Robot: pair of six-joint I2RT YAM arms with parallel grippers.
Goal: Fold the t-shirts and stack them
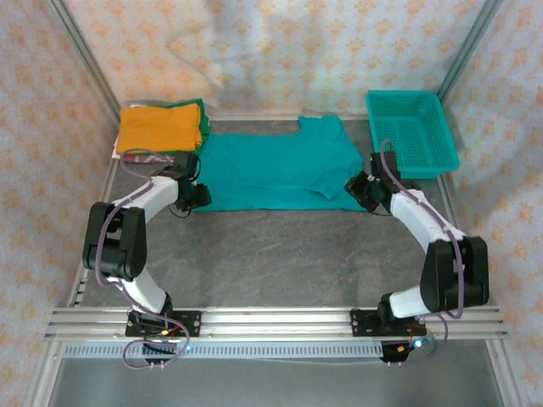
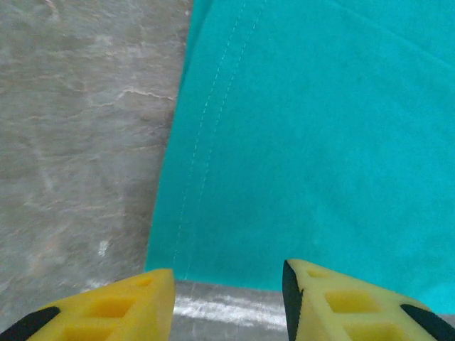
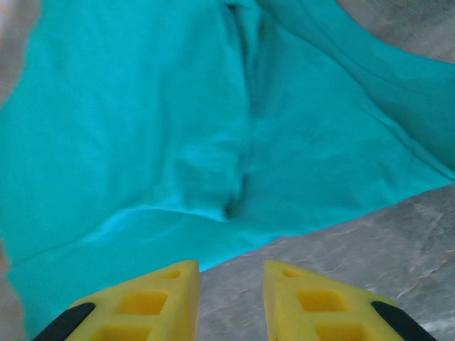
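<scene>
A teal t-shirt (image 1: pixel 276 168) lies partly folded across the back middle of the table, plain side up. Folded orange (image 1: pixel 159 128) and green (image 1: pixel 197 108) shirts sit stacked at the back left. My left gripper (image 1: pixel 197 199) hovers at the teal shirt's near-left corner (image 2: pixel 284 142), jaws open, nothing between the yellow fingers (image 2: pixel 128 305). My right gripper (image 1: pixel 360 188) is at the shirt's near-right edge (image 3: pixel 178 142), jaws open over bare table just short of the cloth, beside a crease.
A rigid teal mesh basket (image 1: pixel 413 131) stands at the back right, close to the right arm. Grey table (image 1: pixel 280 254) stretches in front of the shirt. Metal frame posts and patterned walls enclose the workspace.
</scene>
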